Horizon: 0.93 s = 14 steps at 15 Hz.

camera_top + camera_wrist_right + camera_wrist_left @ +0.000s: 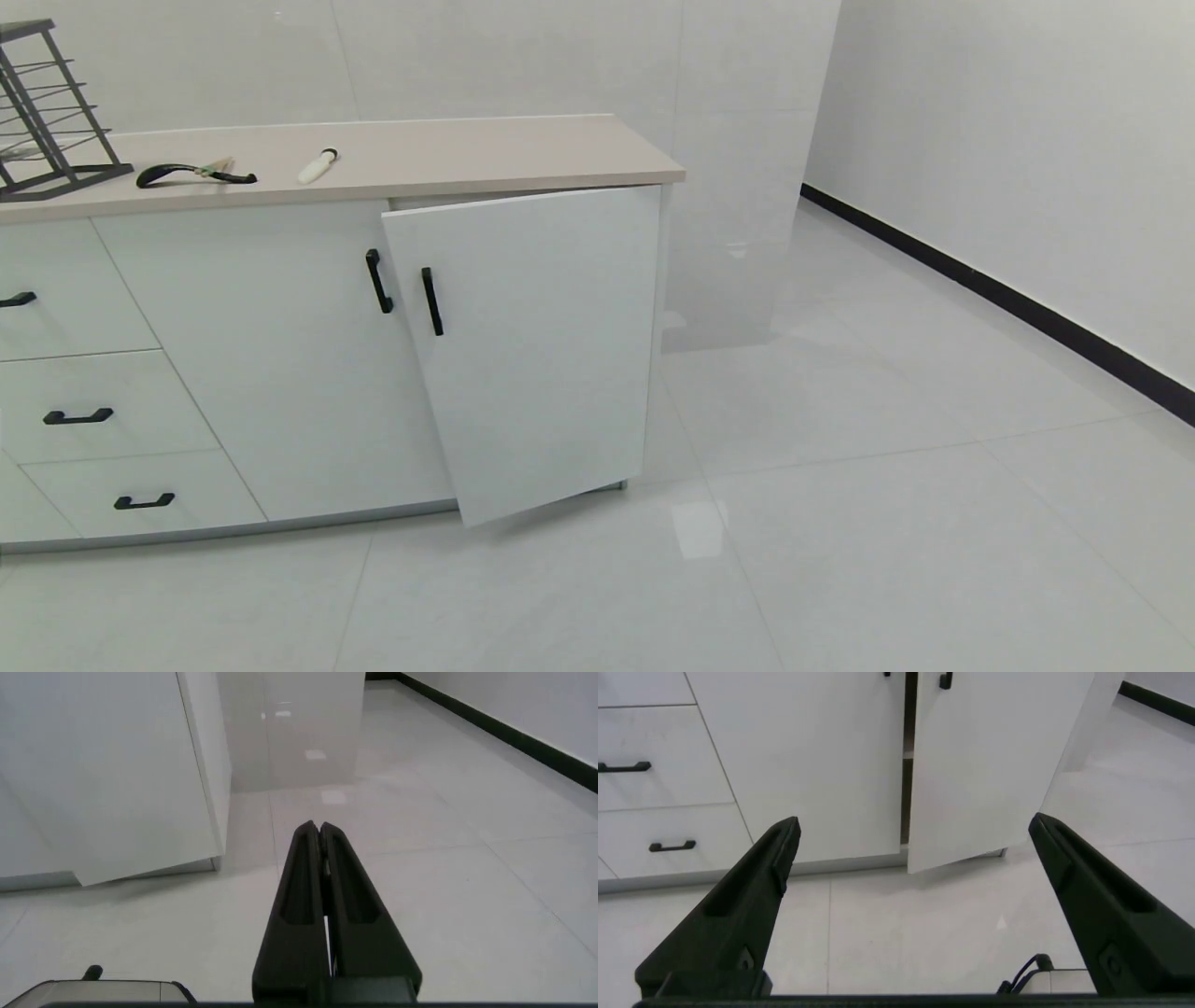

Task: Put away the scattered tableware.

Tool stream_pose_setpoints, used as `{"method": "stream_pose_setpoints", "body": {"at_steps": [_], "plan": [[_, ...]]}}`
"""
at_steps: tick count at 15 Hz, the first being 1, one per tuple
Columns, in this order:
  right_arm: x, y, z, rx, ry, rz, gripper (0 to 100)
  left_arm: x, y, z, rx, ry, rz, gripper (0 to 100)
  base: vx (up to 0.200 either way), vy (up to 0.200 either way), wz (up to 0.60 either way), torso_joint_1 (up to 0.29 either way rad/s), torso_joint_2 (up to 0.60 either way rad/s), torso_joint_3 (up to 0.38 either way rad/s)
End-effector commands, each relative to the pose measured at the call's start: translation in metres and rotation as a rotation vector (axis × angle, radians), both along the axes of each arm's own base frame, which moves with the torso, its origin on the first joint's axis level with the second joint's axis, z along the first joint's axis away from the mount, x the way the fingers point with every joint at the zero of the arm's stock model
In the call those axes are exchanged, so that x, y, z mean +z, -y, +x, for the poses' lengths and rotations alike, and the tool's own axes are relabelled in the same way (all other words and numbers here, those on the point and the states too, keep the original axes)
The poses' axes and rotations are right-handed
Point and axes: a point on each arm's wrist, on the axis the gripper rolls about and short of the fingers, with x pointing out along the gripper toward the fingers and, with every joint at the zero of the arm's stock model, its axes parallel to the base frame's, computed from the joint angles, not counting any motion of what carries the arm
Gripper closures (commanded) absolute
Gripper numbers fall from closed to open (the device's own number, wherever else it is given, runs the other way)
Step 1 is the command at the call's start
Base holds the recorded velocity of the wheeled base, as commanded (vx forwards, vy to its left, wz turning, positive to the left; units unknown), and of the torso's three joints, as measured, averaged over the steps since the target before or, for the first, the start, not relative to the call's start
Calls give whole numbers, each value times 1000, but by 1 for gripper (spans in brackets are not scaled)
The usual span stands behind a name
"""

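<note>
Head view: black ladle (187,171) and white utensil (317,165) on countertop (467,154). Left gripper (915,819) gapes wide, right gripper (320,829) is pinched together, both empty. Likely approach stage; next, close the ajar cabinet door.

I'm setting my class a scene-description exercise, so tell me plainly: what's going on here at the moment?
Nothing is being handled right now. The left gripper is open and empty, facing the cabinet door, which stands ajar. The right gripper is shut on nothing, above the floor. On the counter lie a black-handled utensil and a small white item, near a black wire rack; neither has been put away.
</note>
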Motion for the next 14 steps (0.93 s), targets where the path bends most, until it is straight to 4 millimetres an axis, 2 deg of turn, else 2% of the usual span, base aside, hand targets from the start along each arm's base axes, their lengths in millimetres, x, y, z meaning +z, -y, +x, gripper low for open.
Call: {"method": "stream_pose_setpoints", "body": {"at_steps": [1,3,8,12,14], "plan": [[0,0,0,1,-4,1,100,0,0,0,0,0,-1,0,200,200,0,-2,7,7],[0,0,0,1,-3,1,100,0,0,0,0,0,2,0,200,200,0,-2,-2,0],[0,0,0,1,-4,1,100,0,0,0,0,0,5,0,0,0,0,0,0,0],[0,0,0,0,-4,1,100,0,0,0,0,0,4,0,0,0,600,2,-1,4],[0,0,0,1,-4,1,100,0,0,0,0,0,4,0,200,0,0,5,-2,2]]}}
